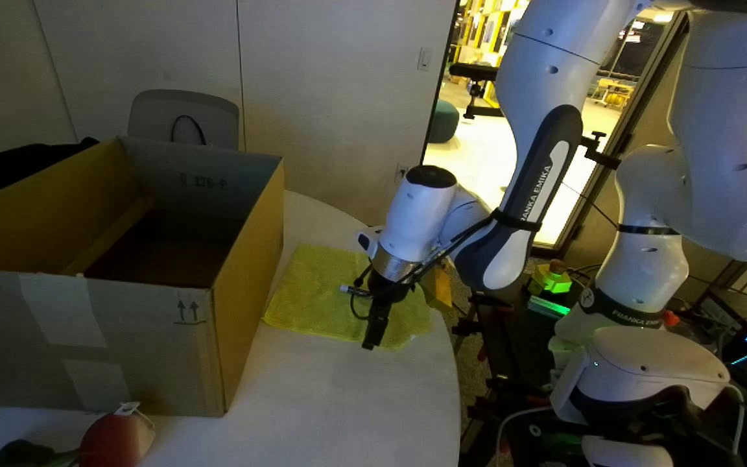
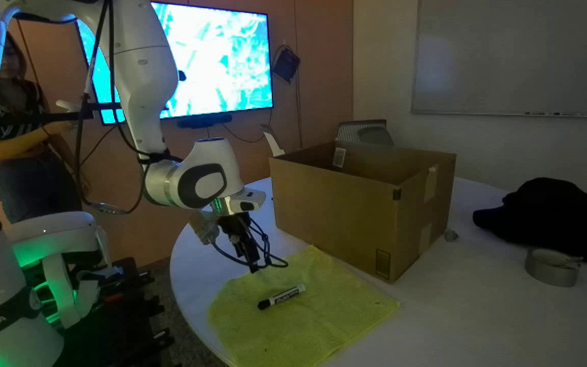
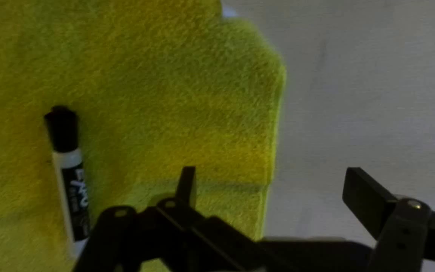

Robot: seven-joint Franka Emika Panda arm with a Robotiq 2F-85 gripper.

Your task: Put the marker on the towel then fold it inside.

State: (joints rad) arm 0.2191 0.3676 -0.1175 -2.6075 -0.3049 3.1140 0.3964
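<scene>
The white, curved-edged table (image 2: 477,321) carries an open cardboard box (image 2: 331,214). Just beside the box lies the towel (image 2: 334,316), spread out; off another side, a grey lump (image 2: 451,235), a tape roll (image 2: 551,271) and black cloth (image 2: 553,219); off the side opposite those, a red object (image 1: 116,442).

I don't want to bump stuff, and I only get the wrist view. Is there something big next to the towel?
Observer: Yes, a cardboard box stands right beside the towel; I can't tell if they touch.
Operator: Okay! My gripper covers part of the marker's lower end. Is that end on the towel too?
Observer: Yes, an exterior view shows the whole marker lying on the towel.
</scene>
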